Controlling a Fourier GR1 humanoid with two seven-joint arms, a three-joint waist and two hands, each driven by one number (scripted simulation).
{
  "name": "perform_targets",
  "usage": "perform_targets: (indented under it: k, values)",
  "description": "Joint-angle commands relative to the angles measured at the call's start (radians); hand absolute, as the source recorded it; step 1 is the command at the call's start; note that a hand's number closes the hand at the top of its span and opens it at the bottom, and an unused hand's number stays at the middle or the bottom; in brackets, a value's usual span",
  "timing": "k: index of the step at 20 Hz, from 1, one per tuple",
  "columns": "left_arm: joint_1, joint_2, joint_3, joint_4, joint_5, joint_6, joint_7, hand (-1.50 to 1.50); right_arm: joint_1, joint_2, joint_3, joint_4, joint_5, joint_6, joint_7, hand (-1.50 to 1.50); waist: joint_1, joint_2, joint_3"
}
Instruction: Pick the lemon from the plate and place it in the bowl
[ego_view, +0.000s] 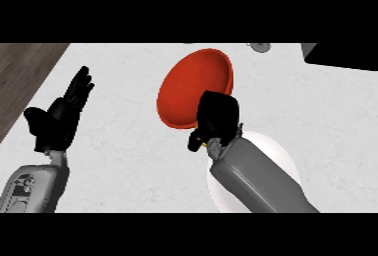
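Your right robot hand (216, 116) curls around the lemon (200, 138), carrying it off the white plate (284, 152) toward the red bowl (184, 87) just beyond. Your left robot hand (63, 112) rests open over the bench (125, 150), well clear.
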Motion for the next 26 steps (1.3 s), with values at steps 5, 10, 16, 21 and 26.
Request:
perform_targets:
  k: [5,10,16,21,26]
  values:
    - [0.025,-0.006,0.010,0.042,-0.013,0.016,-0.020,0.00,-0.330,0.033,0.063,0.034,0.170,-0.124,0.301,1.50,-0.042,-0.010,0.004]
    - [-0.004,0.006,0.027,0.029,-0.008,0.020,0.003,0.00,-0.442,0.033,0.061,0.083,0.159,-0.147,0.390,1.50,-0.040,-0.007,0.005]
    - [-0.009,0.010,0.049,0.042,-0.004,0.031,0.004,0.00,-0.474,0.033,0.040,0.114,0.144,-0.215,0.413,1.50,-0.075,-0.005,0.006]
    - [0.039,0.018,0.062,-0.015,0.007,0.029,0.010,0.00,-0.417,0.033,-0.039,0.185,0.136,-0.338,0.314,1.50,-0.086,-0.004,0.008]
    - [0.044,0.029,0.076,0.003,0.026,0.000,-0.003,0.00,-0.338,0.033,-0.084,0.308,0.167,-0.494,0.157,1.50,-0.103,0.005,0.008]
